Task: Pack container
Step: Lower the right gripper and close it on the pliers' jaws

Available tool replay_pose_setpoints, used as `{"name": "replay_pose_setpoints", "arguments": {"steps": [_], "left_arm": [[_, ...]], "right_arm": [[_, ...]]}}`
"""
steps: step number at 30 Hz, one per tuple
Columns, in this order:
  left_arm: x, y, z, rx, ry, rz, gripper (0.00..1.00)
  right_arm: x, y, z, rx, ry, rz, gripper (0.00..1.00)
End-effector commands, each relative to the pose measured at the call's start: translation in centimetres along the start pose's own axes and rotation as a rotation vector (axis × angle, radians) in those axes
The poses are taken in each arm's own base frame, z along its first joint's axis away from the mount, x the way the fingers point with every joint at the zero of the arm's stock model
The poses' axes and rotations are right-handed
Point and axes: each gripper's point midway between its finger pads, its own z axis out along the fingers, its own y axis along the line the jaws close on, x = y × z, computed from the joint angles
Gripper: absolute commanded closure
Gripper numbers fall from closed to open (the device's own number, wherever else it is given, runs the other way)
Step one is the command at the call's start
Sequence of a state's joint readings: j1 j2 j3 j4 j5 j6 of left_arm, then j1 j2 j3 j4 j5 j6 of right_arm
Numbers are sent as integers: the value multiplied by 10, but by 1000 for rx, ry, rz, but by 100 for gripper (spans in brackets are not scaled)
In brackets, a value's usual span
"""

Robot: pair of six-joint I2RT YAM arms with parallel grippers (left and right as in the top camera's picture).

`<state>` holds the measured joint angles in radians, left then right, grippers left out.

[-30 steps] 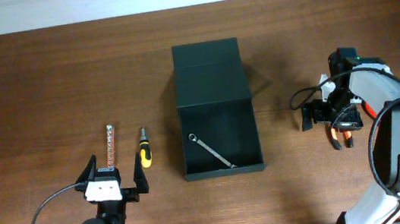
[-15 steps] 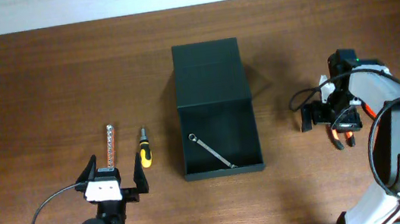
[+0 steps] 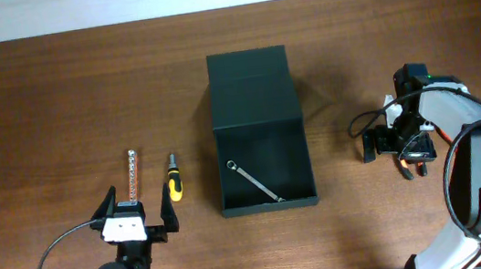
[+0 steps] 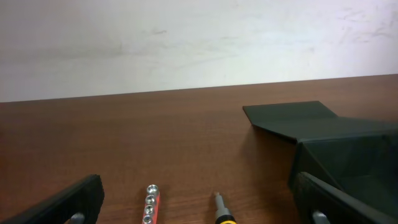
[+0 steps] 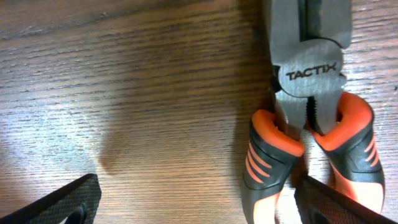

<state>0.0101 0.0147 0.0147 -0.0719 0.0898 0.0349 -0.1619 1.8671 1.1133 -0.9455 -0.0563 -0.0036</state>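
Pliers (image 5: 308, 112) lie under the right tool (image 5: 199, 202), its fingers (image 5: 56, 199) spread wide and empty. Their handles point toward the wrist and sit nearer one finger. The container (image 3: 253, 87) sits open mid-counter (image 3: 53, 102), to that arm's left. The left tool (image 3: 141, 222), likewise spread, holds nothing.

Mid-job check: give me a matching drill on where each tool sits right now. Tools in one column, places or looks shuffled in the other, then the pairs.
Tools
1. wrench
2. screwdriver
3. pliers
4. bit rail

Places or looks
A. on the table at the right gripper, orange and black handles
B. inside the container
C. farthest left, red with silver sockets
D. yellow and black, between the bit rail and the container

Pairs: 1-B, 2-D, 3-A, 4-C
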Motion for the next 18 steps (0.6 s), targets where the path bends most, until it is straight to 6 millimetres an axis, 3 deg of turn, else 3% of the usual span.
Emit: {"name": "replay_pose_setpoints", "arguments": {"steps": [1, 18], "left_arm": [[2, 3, 0, -14, 1, 15, 1], [2, 3, 0, -14, 1, 15, 1]], "right_arm": [[12, 4, 15, -18, 50, -9, 2], [-8, -1, 16, 9, -31, -14, 1]]}}
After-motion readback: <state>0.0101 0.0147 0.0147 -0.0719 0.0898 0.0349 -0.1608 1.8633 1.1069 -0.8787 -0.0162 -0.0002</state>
